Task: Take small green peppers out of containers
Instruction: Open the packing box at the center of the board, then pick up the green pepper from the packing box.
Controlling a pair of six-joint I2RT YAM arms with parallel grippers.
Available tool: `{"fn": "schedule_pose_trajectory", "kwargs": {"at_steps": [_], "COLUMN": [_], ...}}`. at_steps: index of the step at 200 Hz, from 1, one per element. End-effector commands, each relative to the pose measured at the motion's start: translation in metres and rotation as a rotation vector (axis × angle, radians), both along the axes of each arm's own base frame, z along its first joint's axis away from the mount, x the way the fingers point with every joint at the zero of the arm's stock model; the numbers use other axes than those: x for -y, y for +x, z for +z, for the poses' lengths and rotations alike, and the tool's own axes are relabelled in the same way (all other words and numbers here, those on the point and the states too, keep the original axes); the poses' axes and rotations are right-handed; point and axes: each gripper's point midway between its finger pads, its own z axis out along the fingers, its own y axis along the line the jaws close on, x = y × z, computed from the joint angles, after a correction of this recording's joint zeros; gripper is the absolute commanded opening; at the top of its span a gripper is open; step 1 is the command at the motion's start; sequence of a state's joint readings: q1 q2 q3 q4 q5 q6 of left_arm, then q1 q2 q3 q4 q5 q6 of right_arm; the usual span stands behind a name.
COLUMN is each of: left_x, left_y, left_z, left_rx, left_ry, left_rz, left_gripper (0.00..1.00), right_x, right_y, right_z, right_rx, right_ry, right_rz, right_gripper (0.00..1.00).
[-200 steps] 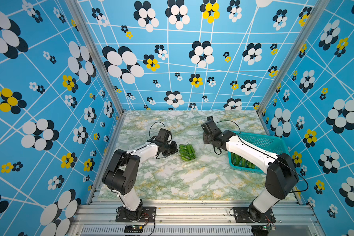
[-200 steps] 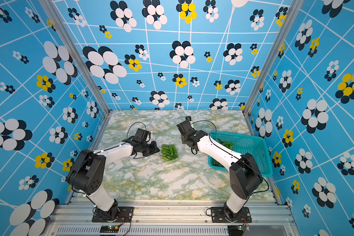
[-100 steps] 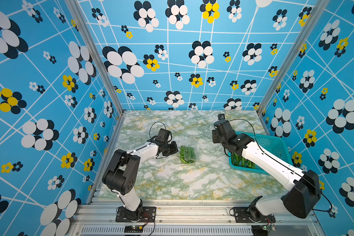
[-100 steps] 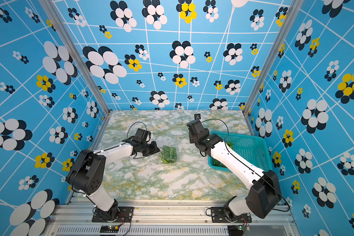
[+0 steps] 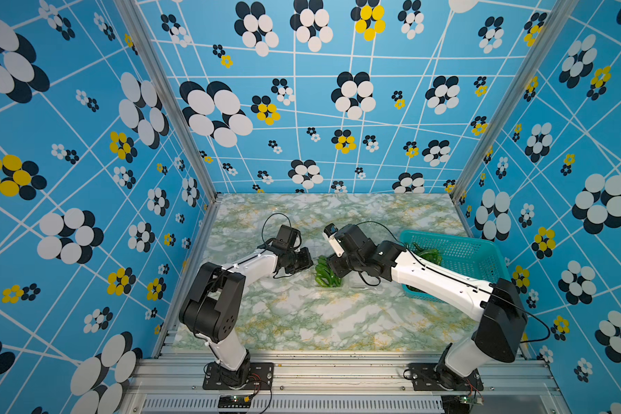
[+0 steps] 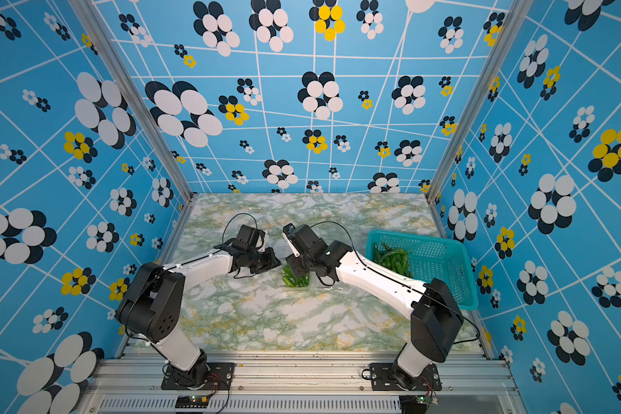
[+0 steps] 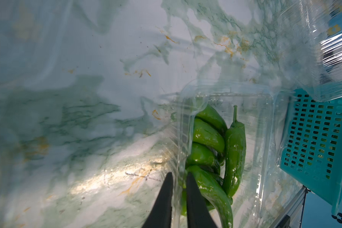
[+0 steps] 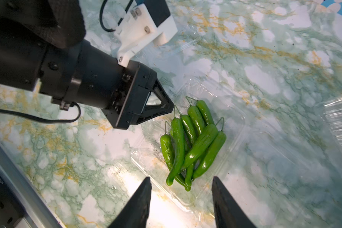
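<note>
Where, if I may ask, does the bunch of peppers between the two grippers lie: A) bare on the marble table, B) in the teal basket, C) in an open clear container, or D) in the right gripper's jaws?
C: in the right wrist view the peppers lie inside the clear container.

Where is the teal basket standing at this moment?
In both top views the teal basket stands at the table's right edge, beside the right arm, with green peppers inside it.
</note>
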State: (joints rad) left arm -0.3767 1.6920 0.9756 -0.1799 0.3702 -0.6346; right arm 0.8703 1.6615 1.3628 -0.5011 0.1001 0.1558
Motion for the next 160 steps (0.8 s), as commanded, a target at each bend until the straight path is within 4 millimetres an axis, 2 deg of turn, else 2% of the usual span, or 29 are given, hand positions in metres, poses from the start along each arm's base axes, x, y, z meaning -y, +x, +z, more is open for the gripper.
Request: {"fn": "schedule_pose_trajectory", "kwargs": {"at_steps": [1,17,44,115,160], "left_x": [-0.001,-0.001,-0.005,-0.019,-0.029], "left_y": [0.0,0.0,0.0,-0.003,-0.005], "left_z": [0.013,0.014,0.02,0.051,0.064], "left_rx": [0.023,0.029,0.056,0.2,0.27], "left_ry": [-0.014,-0.011,-0.001,0.014,0.023], "left_rz": [-0.015,-0.013,-0.005,0.031,0.067], "left_gripper": [0.23,0.3,0.35,0.42,0.42], "right_x": [-0.005,-0.008,-0.015,-0.025,-0.03], "right_y": [0.004,0.007,0.014,0.023,0.025], "right_z": [-0.019,-0.035,-0.059,-0.087,-0.104], "right_rx": [-0.039,-0.054,-0.065,-0.078,-0.105], "right_ry": [-0.039,-0.068,-0.116,-0.175,-0.196], "right_rz": [0.012,0.019,0.041,0.083,0.097], "right_gripper": [0.5,0.49,0.48,0.48,0.46]}}
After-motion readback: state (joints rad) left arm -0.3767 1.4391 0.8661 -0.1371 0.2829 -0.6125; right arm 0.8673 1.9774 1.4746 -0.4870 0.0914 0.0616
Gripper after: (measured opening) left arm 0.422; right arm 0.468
